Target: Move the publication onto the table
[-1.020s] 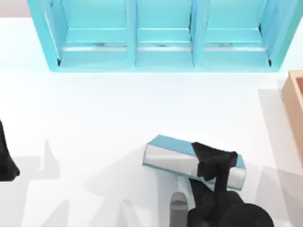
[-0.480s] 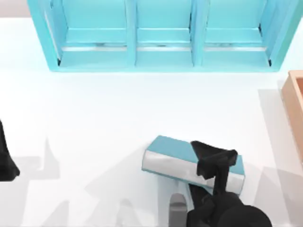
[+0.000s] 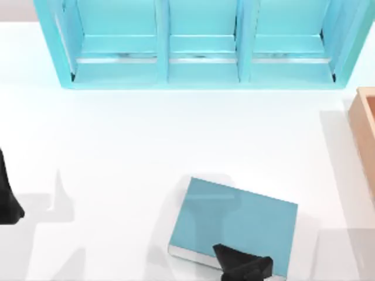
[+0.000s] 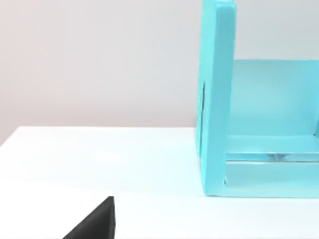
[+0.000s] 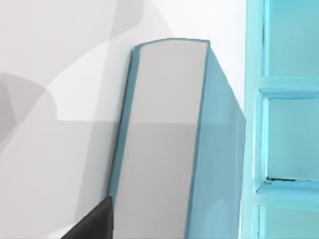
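This is a rendered tabletop test scene, not a lived-in room. The desk (image 3: 146, 146) is a glossy, unmarked white surface with hard-edged grey shadows, and behind it in the left wrist view stands only a plain pale wall (image 4: 99, 59). The few props are flat-coloured and untextured: a light-blue shelf unit (image 3: 199, 47) with three compartments at the desk's far edge, and a tan wooden box (image 3: 366, 134) at its right edge.

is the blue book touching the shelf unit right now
Apart. In the top view the publication lies flat near the front edge, with a broad strip of bare white table between it and the light-blue shelf unit.
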